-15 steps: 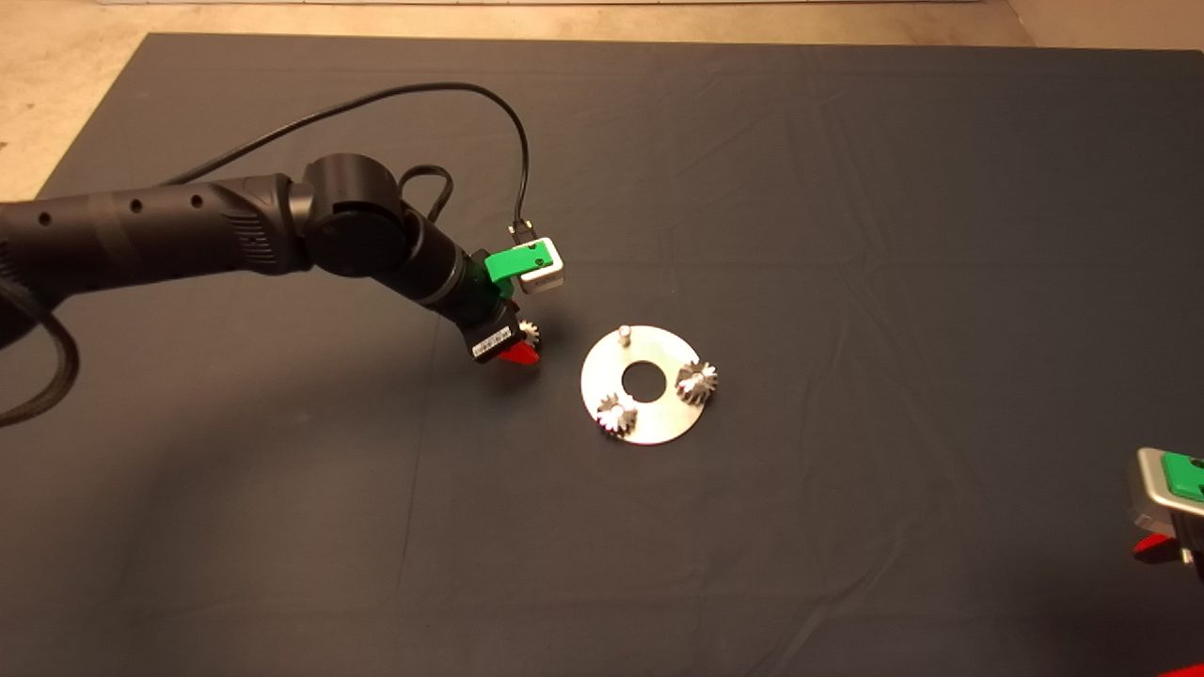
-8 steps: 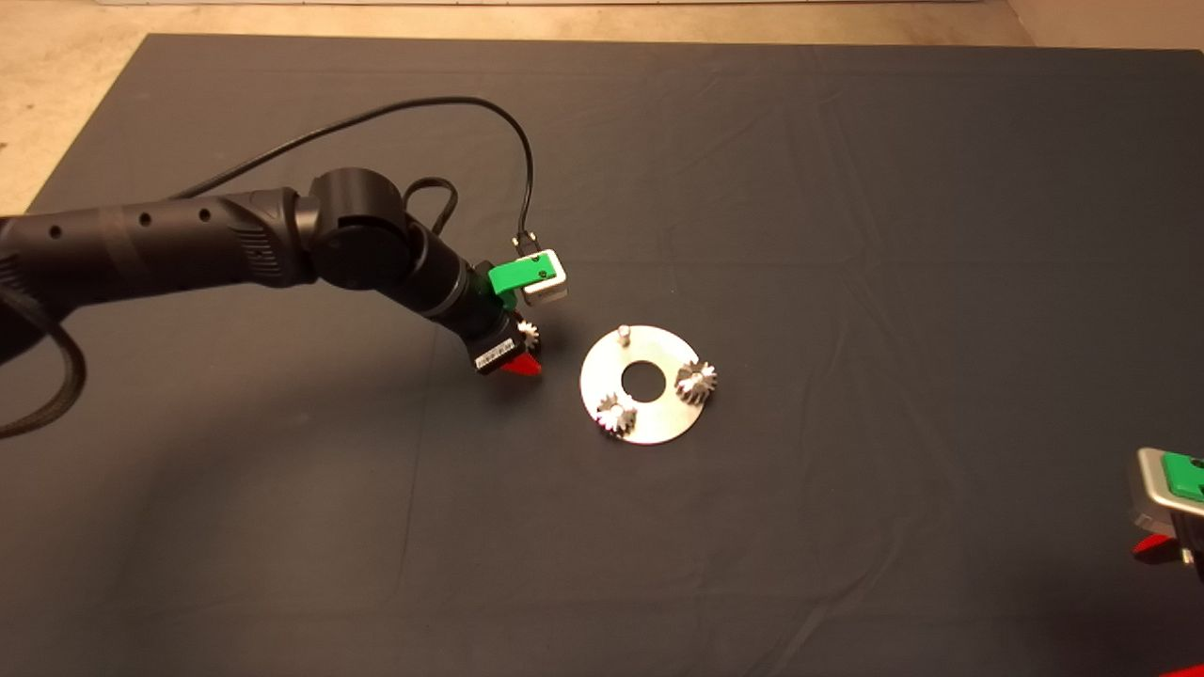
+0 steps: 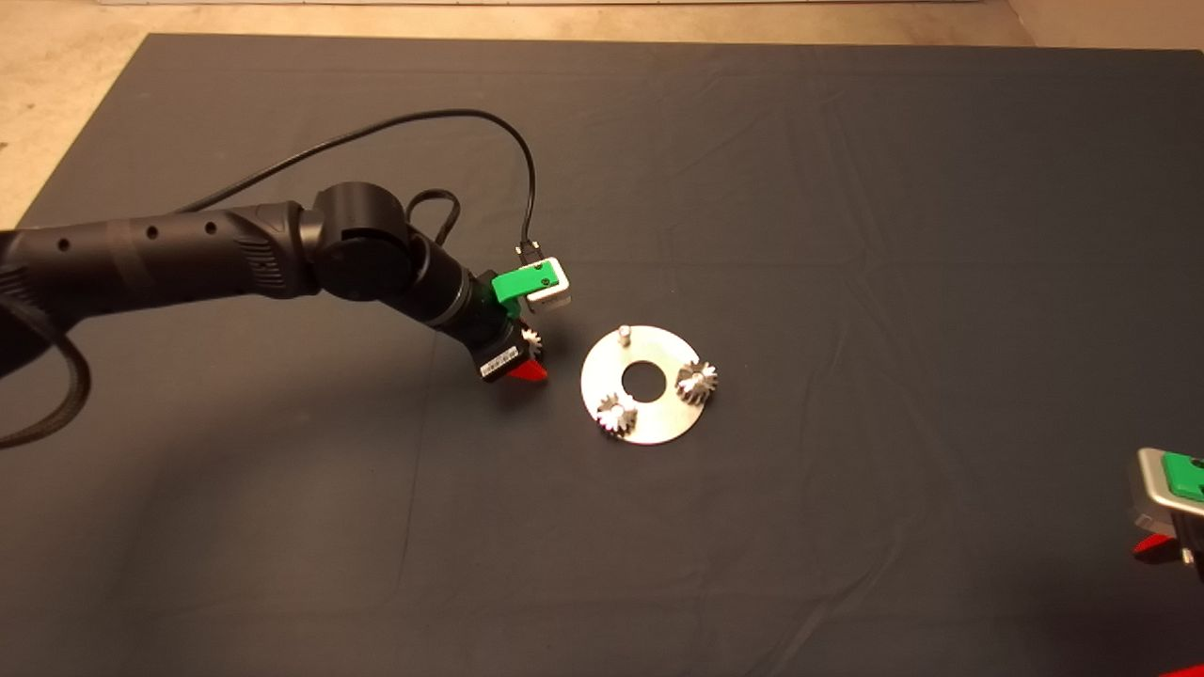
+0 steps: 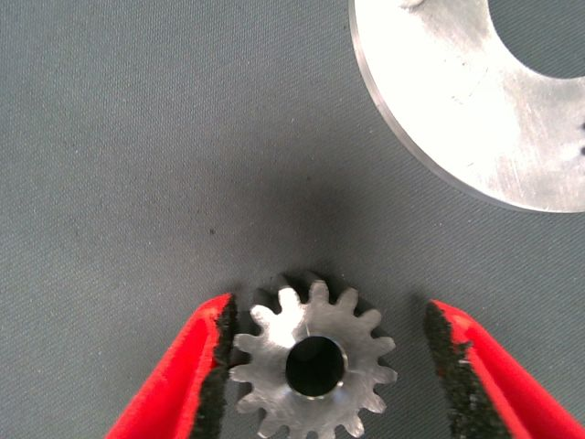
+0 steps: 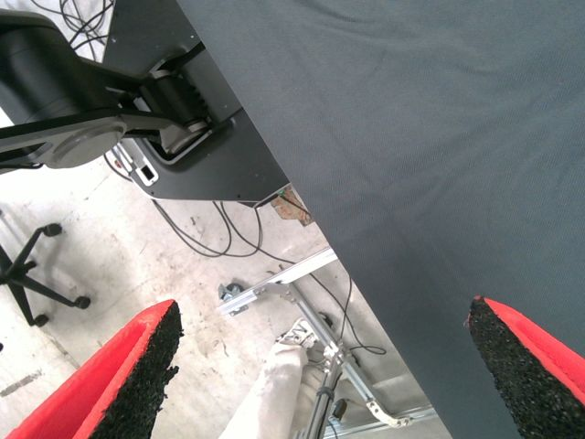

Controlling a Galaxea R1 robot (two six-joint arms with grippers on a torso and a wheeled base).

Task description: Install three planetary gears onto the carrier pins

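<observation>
A flat silver disc (image 3: 658, 428) lies mid-mat. Two planetary gears (image 3: 697, 380) (image 3: 616, 415) sit on carrier pins, and the far pin (image 3: 623, 333) stands bare. A third gear (image 3: 530, 340) (image 4: 313, 366) lies flat on the mat just left of the disc (image 4: 457, 82). My left gripper (image 3: 527, 357) (image 4: 329, 311) is down over this gear and open. One pad (image 4: 218, 366) touches its teeth and the other pad (image 4: 452, 375) stands clear of it. My right gripper (image 3: 1164, 527) (image 5: 324, 315) waits open at the lower right edge.
The left arm's black cable (image 3: 442, 118) loops over the mat behind the wrist. In the right wrist view the mat's edge (image 5: 302, 210), a black machine base (image 5: 119, 101), floor cables and a person's leg (image 5: 270, 398) show.
The left arm has shifted slightly toward the disc and nearer, settling its fingers around the loose gear. The disc, its two gears and the right gripper have not moved.
</observation>
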